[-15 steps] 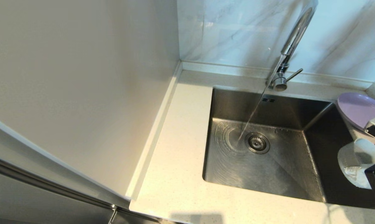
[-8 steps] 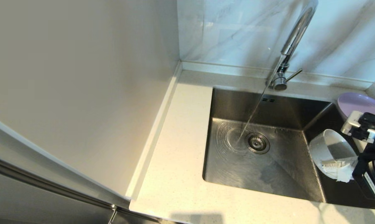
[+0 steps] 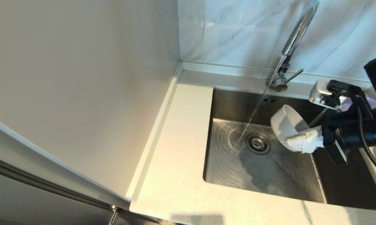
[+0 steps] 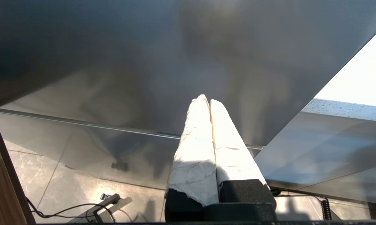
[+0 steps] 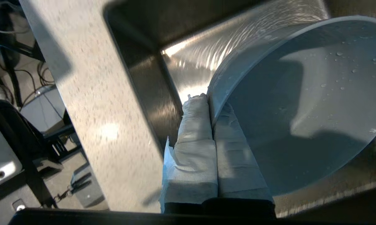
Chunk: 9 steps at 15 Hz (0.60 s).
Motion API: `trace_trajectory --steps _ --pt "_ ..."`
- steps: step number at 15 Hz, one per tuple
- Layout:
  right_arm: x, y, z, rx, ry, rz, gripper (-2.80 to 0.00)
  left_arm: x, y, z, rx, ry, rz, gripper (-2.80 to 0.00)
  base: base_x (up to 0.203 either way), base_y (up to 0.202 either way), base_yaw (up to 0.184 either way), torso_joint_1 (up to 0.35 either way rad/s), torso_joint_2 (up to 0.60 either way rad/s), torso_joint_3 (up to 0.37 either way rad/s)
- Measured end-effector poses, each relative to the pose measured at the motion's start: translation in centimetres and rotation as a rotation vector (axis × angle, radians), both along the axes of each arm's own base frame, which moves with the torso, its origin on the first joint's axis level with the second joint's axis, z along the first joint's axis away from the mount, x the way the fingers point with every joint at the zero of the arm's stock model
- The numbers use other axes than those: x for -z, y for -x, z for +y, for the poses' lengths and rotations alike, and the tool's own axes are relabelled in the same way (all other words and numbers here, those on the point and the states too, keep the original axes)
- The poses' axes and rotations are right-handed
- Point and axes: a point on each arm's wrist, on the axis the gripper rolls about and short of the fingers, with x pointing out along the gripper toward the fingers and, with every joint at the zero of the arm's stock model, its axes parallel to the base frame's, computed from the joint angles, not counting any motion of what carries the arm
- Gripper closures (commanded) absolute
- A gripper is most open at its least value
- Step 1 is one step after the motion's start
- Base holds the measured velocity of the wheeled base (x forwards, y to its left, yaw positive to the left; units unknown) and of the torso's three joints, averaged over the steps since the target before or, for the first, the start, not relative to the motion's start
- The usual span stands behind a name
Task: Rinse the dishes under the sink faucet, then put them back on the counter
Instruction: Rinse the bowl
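No words, labels, brand marks or numbers can be read anywhere in these views.

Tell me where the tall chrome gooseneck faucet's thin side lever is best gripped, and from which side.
Probably near the free tip of the thin straight side lever, approached from the sink's front with fingers above and below it. It juts sideways from the tall chrome gooseneck faucet base toward the right, clear of the running stream, and the tip gives most leverage.
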Motion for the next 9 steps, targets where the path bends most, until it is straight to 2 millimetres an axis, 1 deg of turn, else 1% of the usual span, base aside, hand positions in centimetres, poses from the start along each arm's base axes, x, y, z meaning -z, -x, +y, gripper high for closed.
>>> trace_trajectory --steps 3,6,7,9 --pt "-0.3 -3.5 1.0 -0.051 -0.032 -0.02 0.0 0.0 0.0 0.0 0.0 0.0 0.0 0.0 0.0 0.0 0.0 0.0 0.0 0.0" --pt "0.2 -6.9 1.9 -0.06 -0.066 -0.09 0.0 0.0 0.0 0.0 0.0 0.0 0.0 0.0 0.0 0.0 0.0 0.0 0.0 0.0" --pt "0.3 -7.8 2.1 -0.054 -0.078 -0.108 0.0 0.0 0.0 0.0 0.0 0.0 0.0 0.0 0.0 0.0 0.0 0.0 0.0 0.0" --pt "0.2 -9.0 2.4 -0.044 -0.089 -0.116 0.0 0.0 0.0 0.0 0.0 0.0 0.0 0.0 0.0 0.0 0.0 0.0 0.0 0.0"
